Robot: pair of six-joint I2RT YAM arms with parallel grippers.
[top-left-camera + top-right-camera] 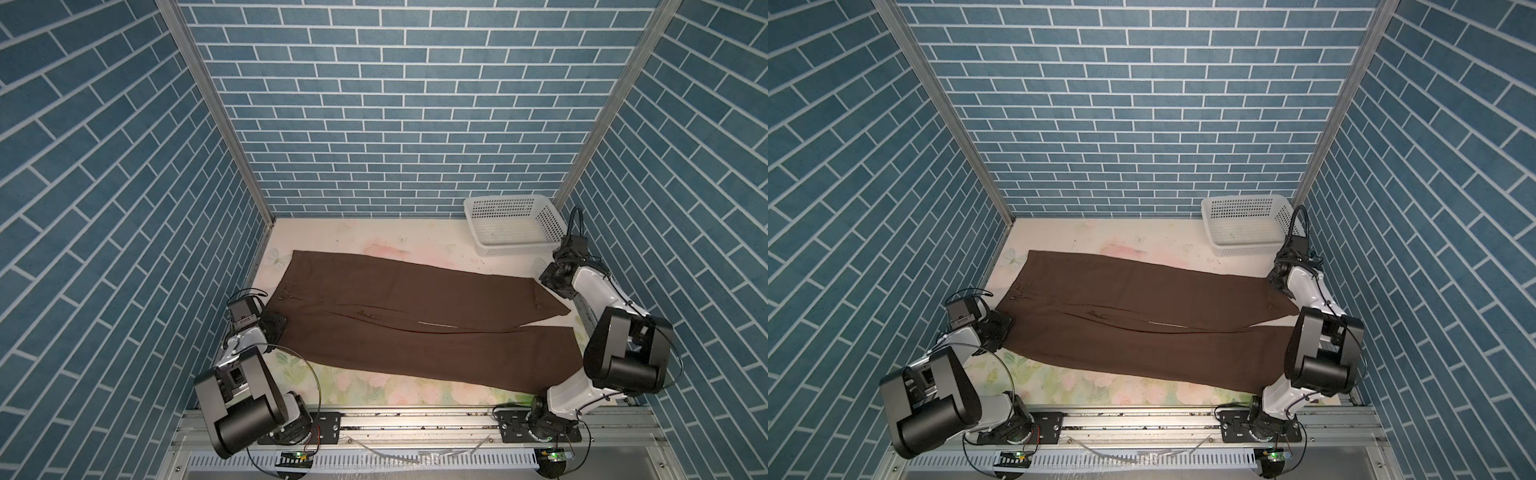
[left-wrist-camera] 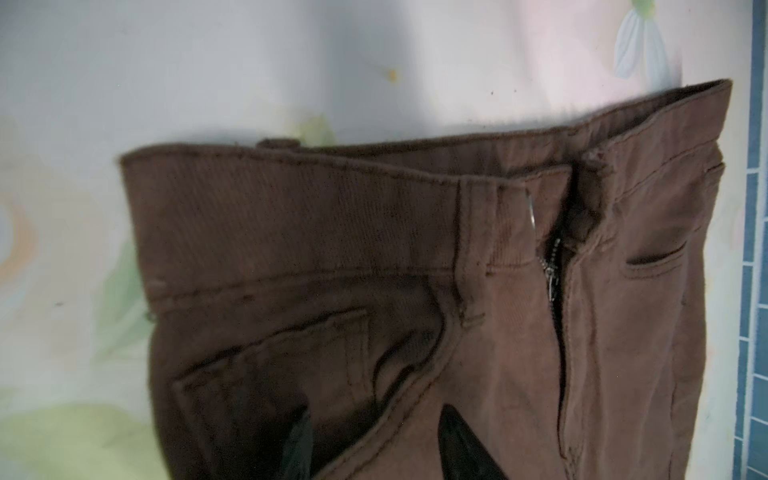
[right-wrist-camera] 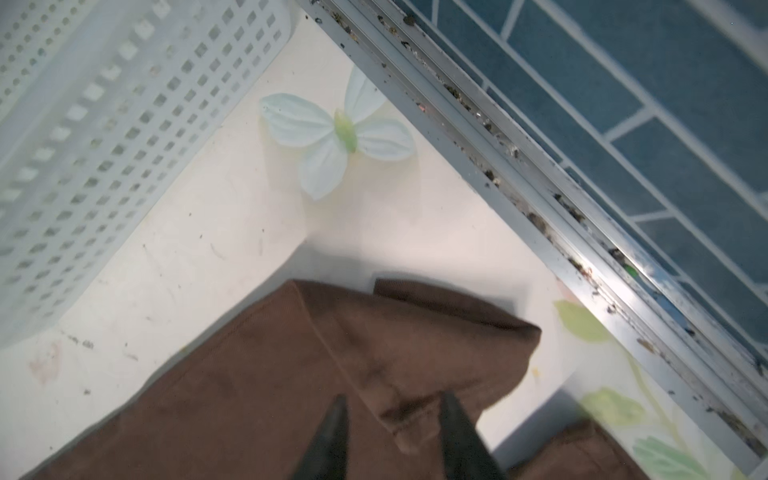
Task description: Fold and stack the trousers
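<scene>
The trousers (image 1: pixel 415 316) lay spread flat across the table (image 1: pixel 374 232), waist toward the left and both legs running to the right, with a thin gap showing between the legs in both top views. The left gripper (image 2: pixel 380 444) hung low over the waist end near a front pocket. Its fingers (image 2: pixel 461 449) stood apart above flat cloth and clasped nothing. In the left wrist view the zip (image 2: pixel 552 274) gaped partly undone below the waistband. The right gripper (image 3: pixel 395 436) sat over the hem of the far leg, released, its fingers (image 3: pixel 457 432) spread on either side of a small ridge of cloth. That hem was rumpled and turned over at its corner. The basket (image 1: pixel 519 250) stood in the far right corner, apart from the trousers.
</scene>
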